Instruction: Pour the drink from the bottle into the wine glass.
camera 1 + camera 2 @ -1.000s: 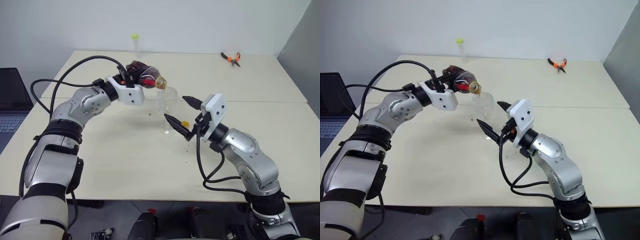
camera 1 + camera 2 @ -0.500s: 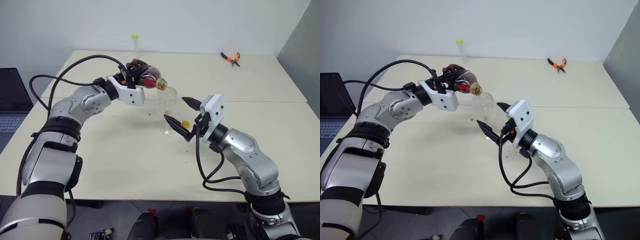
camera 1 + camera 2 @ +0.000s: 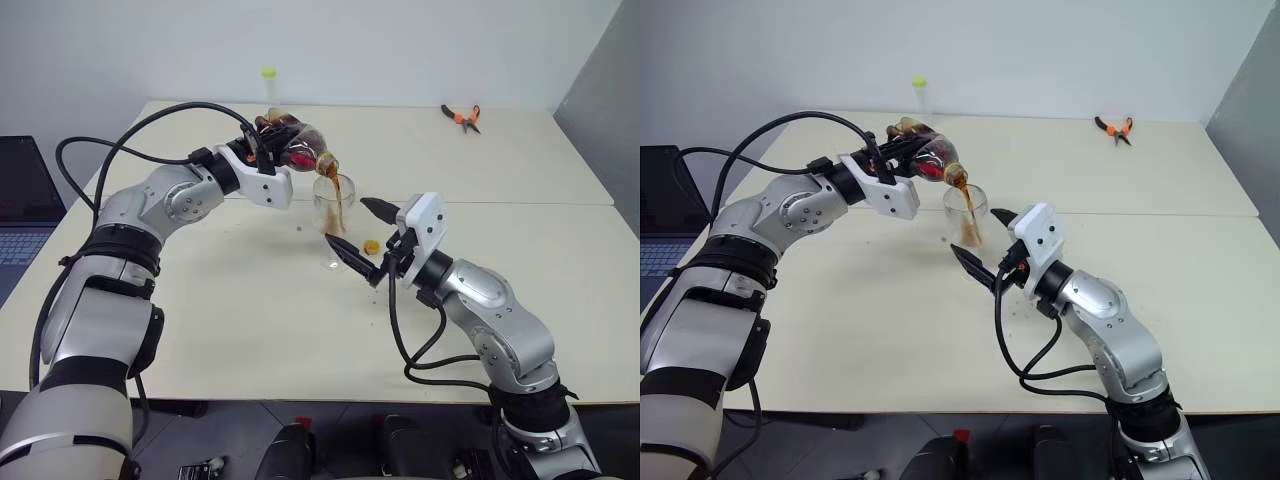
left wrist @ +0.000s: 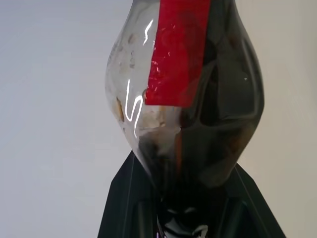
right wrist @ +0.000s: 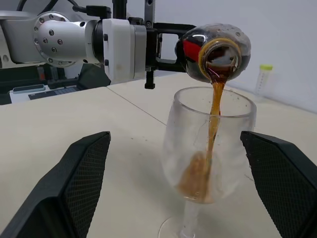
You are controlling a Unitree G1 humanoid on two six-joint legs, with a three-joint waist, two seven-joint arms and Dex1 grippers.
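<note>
A: The left end effector is clamped on the small squat clear plastic bottle, tipped over the clear stemmed wine glass on the beige table; the dark brown drink streams in.

B: The right end effector brackets the glass, fingers apart, not touching it. The glass looks fragile and top-heavy; the stem seems the safest hold. The bottle is light and squeezable.

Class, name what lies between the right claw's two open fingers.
The wine glass, drink streaming into it from the bottle, stands untouched between those fingers; right wrist view.
</note>
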